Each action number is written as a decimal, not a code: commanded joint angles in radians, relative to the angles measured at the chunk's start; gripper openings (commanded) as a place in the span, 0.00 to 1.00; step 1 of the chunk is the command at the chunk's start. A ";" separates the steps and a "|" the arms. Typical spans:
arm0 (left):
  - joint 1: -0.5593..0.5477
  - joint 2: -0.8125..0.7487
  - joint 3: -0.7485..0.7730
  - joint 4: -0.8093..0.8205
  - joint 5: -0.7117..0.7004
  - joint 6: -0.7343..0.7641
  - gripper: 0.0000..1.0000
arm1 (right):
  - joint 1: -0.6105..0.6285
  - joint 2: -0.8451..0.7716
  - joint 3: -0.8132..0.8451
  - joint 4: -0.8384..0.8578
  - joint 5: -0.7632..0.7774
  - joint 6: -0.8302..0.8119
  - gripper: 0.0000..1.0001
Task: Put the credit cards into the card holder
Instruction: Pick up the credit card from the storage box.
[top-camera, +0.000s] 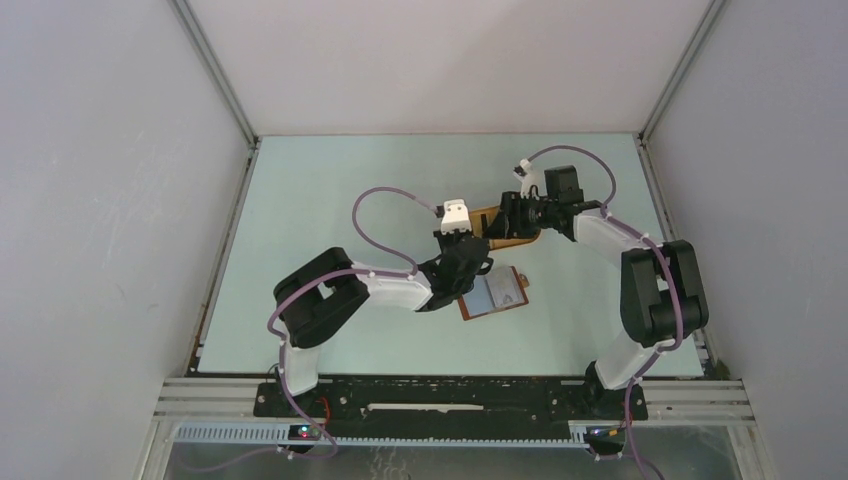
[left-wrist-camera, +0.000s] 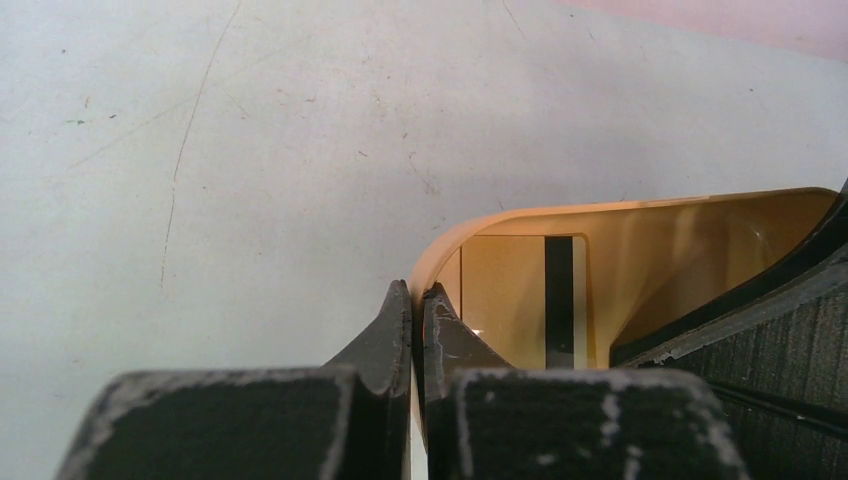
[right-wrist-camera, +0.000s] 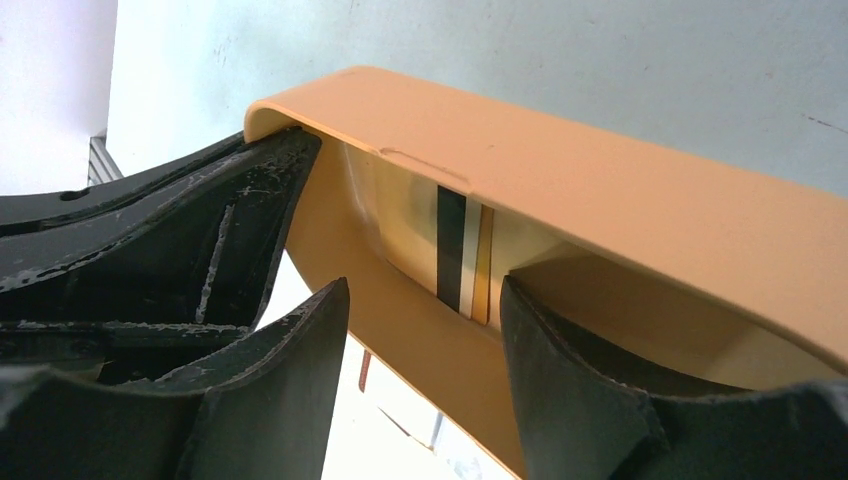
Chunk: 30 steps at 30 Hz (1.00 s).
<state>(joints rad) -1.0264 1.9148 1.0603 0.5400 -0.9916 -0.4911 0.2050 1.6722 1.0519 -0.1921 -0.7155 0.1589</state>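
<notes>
Left pincer (left-wrist-camera: 415, 305) pressed together on the orange tray's (left-wrist-camera: 640, 205) rim. Right pincer (right-wrist-camera: 418, 300) spread, straddling the tray wall; striped credit card (right-wrist-camera: 452, 245) lay inside, straight ahead, stripe running away from it. Card holder (top-camera: 495, 293) lay open on the surface (top-camera: 330, 200), near the tray, touching neither pincer.

Top cam overhead; both wrist cams near tray (right-wrist-camera: 600, 170).
</notes>
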 joint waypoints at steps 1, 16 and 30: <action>-0.021 -0.078 -0.015 0.199 -0.052 0.006 0.00 | 0.008 0.031 0.001 0.017 -0.003 0.071 0.66; -0.032 -0.078 -0.025 0.229 0.004 -0.012 0.00 | 0.014 0.053 -0.001 0.085 -0.127 0.156 0.66; -0.033 -0.074 -0.031 0.242 -0.021 -0.003 0.00 | 0.015 -0.035 0.000 0.041 0.069 0.136 0.66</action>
<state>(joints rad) -1.0309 1.9148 1.0344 0.6224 -0.9993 -0.4450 0.2123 1.7088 1.0519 -0.1226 -0.8051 0.2977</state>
